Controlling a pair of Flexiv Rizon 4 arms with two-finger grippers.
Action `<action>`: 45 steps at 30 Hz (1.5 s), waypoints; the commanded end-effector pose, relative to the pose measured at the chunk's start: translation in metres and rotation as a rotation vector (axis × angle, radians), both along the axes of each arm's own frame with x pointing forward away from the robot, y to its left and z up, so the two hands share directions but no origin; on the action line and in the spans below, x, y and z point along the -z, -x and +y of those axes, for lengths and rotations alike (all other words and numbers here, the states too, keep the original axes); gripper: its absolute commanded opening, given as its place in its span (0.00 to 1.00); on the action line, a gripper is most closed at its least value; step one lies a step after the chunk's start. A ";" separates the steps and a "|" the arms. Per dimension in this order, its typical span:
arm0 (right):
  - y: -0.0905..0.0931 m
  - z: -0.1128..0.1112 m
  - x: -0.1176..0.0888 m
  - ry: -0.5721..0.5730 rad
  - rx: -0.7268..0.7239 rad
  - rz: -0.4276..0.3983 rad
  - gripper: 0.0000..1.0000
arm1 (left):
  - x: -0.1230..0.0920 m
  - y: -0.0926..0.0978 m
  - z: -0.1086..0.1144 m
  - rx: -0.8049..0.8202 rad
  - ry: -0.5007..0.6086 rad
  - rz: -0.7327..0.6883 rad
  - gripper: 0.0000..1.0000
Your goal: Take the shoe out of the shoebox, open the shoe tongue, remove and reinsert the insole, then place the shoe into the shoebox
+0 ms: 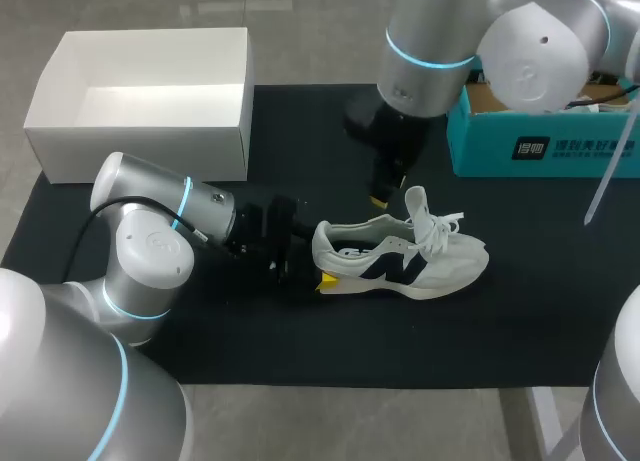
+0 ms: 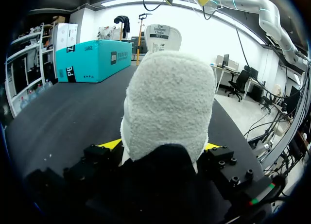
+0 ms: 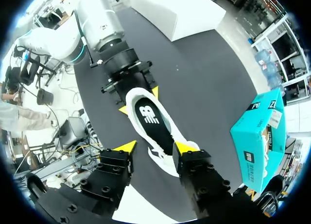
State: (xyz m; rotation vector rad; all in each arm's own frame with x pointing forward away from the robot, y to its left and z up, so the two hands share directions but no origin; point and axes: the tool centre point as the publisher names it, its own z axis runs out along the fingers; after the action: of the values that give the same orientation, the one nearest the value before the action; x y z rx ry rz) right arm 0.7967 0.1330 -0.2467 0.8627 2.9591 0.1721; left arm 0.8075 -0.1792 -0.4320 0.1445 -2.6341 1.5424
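A white sneaker (image 1: 400, 263) with a dark side logo lies on its sole on the black mat (image 1: 300, 351), toe pointing right. My left gripper (image 1: 315, 263) comes in low from the left and is shut on the heel. In the left wrist view the fuzzy grey-white heel (image 2: 167, 107) fills the gap between the yellow fingertips (image 2: 112, 144). My right gripper (image 1: 388, 194) hangs just above the tongue and laces (image 1: 430, 226). In its wrist view the right gripper (image 3: 157, 147) is open over the shoe (image 3: 167, 163), and the black insole (image 3: 148, 114) shows inside. The white shoebox (image 1: 150, 131) stands empty at the back left.
A teal cardboard box (image 1: 540, 141) stands at the back right of the mat, close behind my right arm. Bare mat lies in front of the shoe and to its right.
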 end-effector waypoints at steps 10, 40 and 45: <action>-0.002 0.003 0.001 0.005 0.001 0.005 0.00 | 0.001 -0.002 -0.001 0.001 -0.001 0.001 0.00; -0.028 -0.012 0.051 0.160 -0.174 0.023 0.00 | 0.001 -0.002 -0.001 0.001 -0.001 0.001 0.00; -0.027 -0.012 0.054 0.146 -0.177 0.008 0.00 | 0.001 -0.002 -0.001 0.001 -0.001 0.001 0.00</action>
State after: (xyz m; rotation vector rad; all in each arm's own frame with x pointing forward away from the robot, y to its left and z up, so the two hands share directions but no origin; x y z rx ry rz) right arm 0.8253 0.1215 -0.2965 0.5916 3.0167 -0.0661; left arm 0.8075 -0.1792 -0.4319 0.1445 -2.6340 1.5425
